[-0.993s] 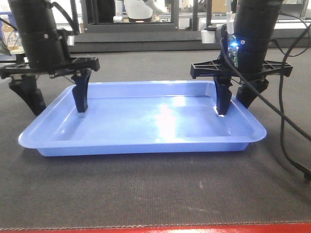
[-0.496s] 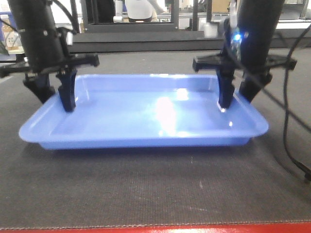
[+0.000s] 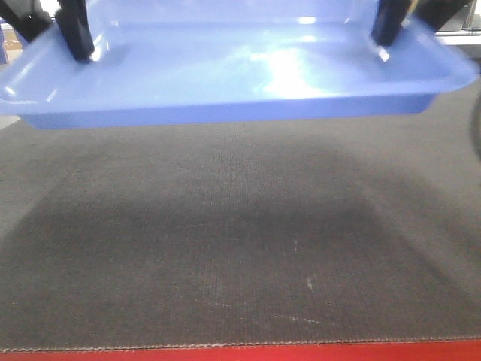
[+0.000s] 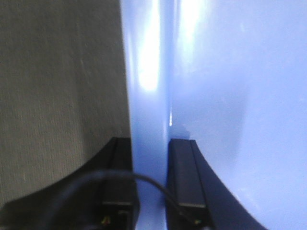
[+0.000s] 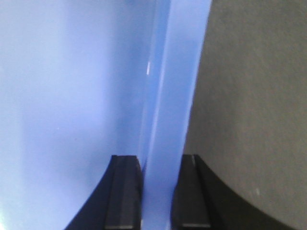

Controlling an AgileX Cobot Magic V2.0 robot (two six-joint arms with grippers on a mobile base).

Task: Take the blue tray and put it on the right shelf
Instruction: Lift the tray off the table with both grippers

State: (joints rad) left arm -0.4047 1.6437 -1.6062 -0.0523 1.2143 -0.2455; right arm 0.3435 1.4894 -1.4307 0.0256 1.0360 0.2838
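The blue tray (image 3: 225,68) hangs in the air at the top of the front view, well above the mat, its shadow on the mat below. My left gripper (image 3: 64,34) is shut on the tray's left rim; the left wrist view shows the rim (image 4: 148,96) pinched between my two black fingers (image 4: 184,177). My right gripper (image 3: 398,26) is shut on the tray's right rim; the right wrist view shows that rim (image 5: 168,120) between its fingers (image 5: 123,191). The right shelf is mostly out of view.
A dark grey mat (image 3: 240,248) covers the table, with a red edge (image 3: 240,353) along the front. The tray fills the top of the front view and hides what is behind it.
Both grippers have lifted the tray off the mat, from resting on it to near the top of the front view. Both grips stay shut on the rims.
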